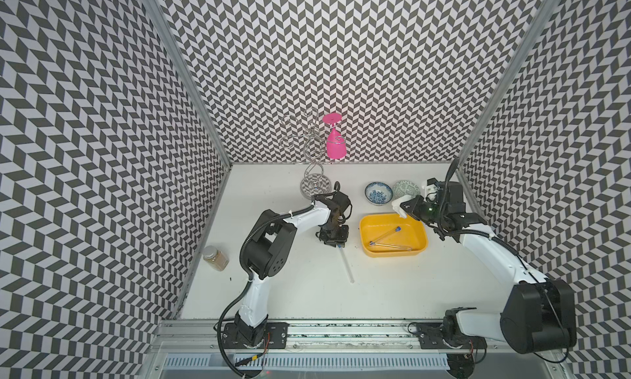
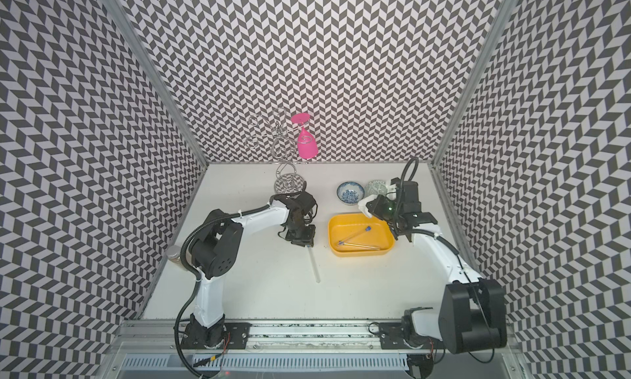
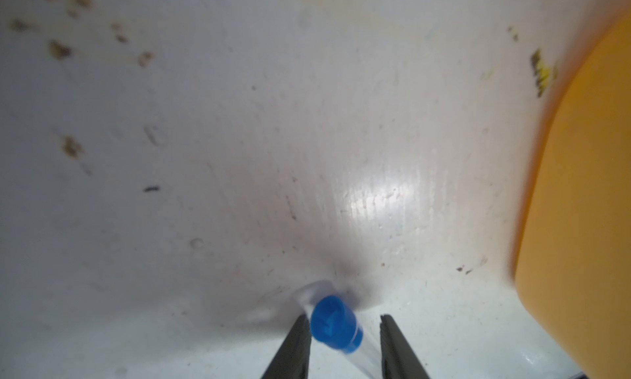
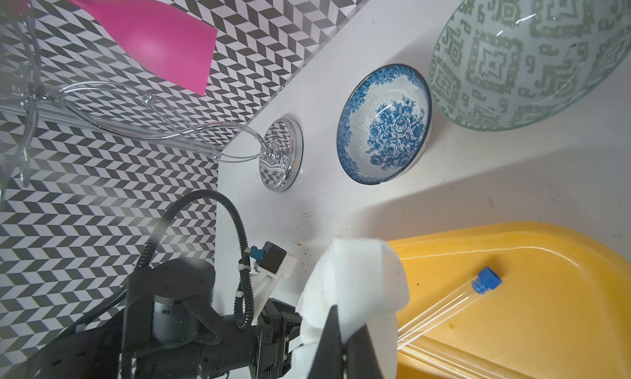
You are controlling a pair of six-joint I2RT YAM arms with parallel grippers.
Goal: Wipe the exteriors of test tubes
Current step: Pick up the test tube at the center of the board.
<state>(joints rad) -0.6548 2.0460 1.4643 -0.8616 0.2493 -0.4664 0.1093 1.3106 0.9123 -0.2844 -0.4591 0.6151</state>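
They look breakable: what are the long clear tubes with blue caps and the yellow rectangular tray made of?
Long clear tubes with blue caps: see-through and glossy, so glass or clear hard plastic; can't tell which. Their caps: probably plastic. Yellow rectangular tray: opaque, likely moulded plastic, judging by rounded corners and soft sheen.
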